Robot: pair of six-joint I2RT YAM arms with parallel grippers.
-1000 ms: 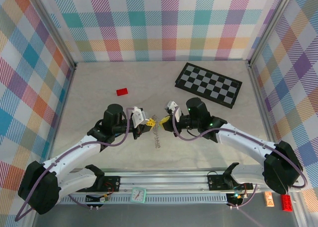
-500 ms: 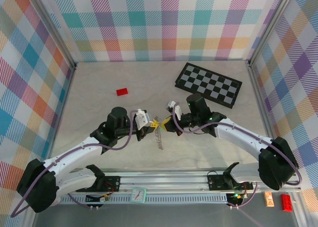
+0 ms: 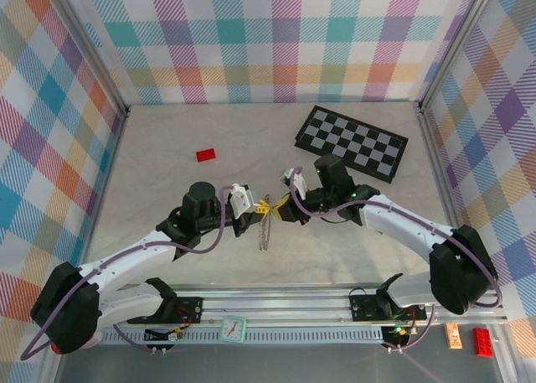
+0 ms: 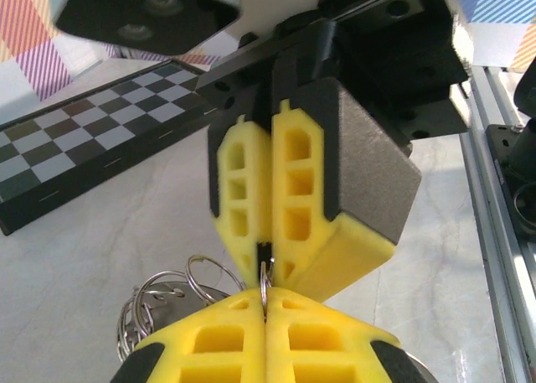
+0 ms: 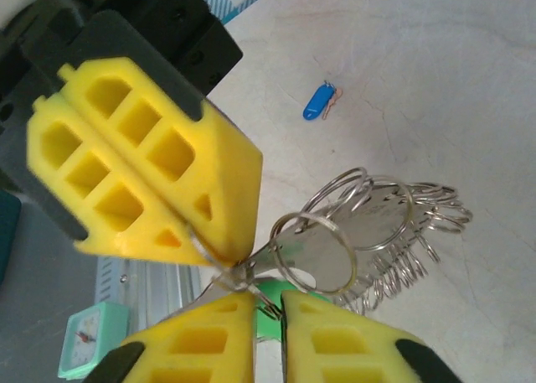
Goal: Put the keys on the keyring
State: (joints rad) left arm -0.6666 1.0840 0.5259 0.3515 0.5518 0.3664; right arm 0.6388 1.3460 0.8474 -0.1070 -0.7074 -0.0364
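Where the two arms meet over the middle of the table (image 3: 159,182), the overhead view has the left end effector (image 3: 253,209) and the right end effector (image 3: 280,208) tip to tip, almost touching. The keyring (image 3: 265,230) — a bunch of silvery wire loops — trails from that meeting point toward the near edge. A red block (image 3: 206,155) lies well apart at far left. A checkerboard (image 3: 352,142) lies at far right.

Left wrist view: the left end effector (image 4: 265,309) has its yellow fingers pressed together, with one thin loop of the keyring (image 4: 167,303) pinched in the seam. The right end effector (image 4: 266,270) faces it directly. A narrow dark slit shows between its fingers, and the wire runs up into it. The remaining loops bunch at lower left. The checkerboard (image 4: 84,157) sits behind.

Right wrist view: the right end effector (image 5: 268,299) has its fingers a little apart. The green key (image 5: 270,310) shows in the gap, but I cannot tell whether the pads press on it. The left end effector (image 5: 224,253) at upper left is clamped tight on a wire loop. The keyring (image 5: 377,224) fans out to the right above the table. The blue key (image 5: 318,101) lies alone on the table, well apart from the loops — beyond them. A small teal clock (image 5: 84,349) sits at lower left.
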